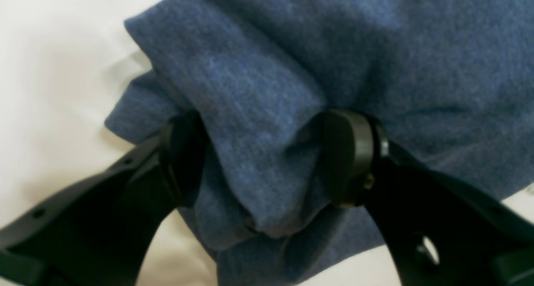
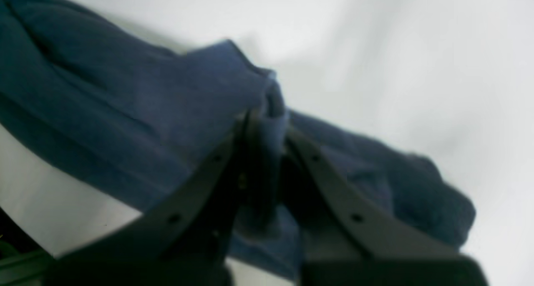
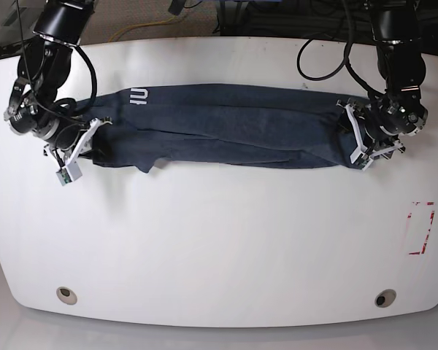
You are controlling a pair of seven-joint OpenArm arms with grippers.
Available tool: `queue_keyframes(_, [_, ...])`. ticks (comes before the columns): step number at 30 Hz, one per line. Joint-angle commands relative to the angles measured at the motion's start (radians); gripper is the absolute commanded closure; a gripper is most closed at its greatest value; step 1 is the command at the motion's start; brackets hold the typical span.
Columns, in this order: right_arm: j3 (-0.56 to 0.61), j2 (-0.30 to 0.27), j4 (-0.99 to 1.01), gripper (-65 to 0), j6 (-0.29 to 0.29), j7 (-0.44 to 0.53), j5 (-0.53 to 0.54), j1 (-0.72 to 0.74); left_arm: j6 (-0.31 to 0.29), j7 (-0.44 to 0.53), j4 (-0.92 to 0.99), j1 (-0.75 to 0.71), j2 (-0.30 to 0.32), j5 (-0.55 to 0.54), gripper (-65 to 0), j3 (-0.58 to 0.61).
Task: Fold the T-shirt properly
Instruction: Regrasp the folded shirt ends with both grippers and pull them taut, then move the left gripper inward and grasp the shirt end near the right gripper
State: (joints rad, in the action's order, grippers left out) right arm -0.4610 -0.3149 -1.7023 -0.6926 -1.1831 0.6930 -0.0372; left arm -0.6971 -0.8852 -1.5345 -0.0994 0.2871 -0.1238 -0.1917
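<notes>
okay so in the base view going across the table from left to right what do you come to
Right tool, shut on the shirt's end → white lettering → T-shirt stretched in a long band → left tool at the shirt's other end → red-marked rectangle on the white table.

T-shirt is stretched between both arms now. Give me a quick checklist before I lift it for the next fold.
1. Right gripper shut on the T-shirt: ok, cloth pinched between its fingers.
2. Left gripper closed on cloth: not ok, a thick fold sits between wide-apart fingers.
3. Shirt lies as one long band between the arms: ok.
4. Band smooth: not ok, a loose flap hangs off its near edge toward the right arm.
5. Table in front of the shirt bare for folding: ok.
6. Layers caught evenly at each end: cannot tell.
</notes>
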Motion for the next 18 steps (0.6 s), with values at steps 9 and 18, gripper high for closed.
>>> queue_keyframes(9, [-0.040, -0.048, 0.098, 0.0, -0.006, 0.030, 0.012, -0.025, -0.001, -0.048, 0.013, -0.012, 0.004, 0.052, -40.4, 0.004])
queue_keyframes(18, [-0.038, -0.092, 0.259, -20.5, -0.006, 0.184, 0.012, -0.092, -0.001, -0.048, 0.013, -0.012, 0.005, 0.052, -40.4, 0.001])
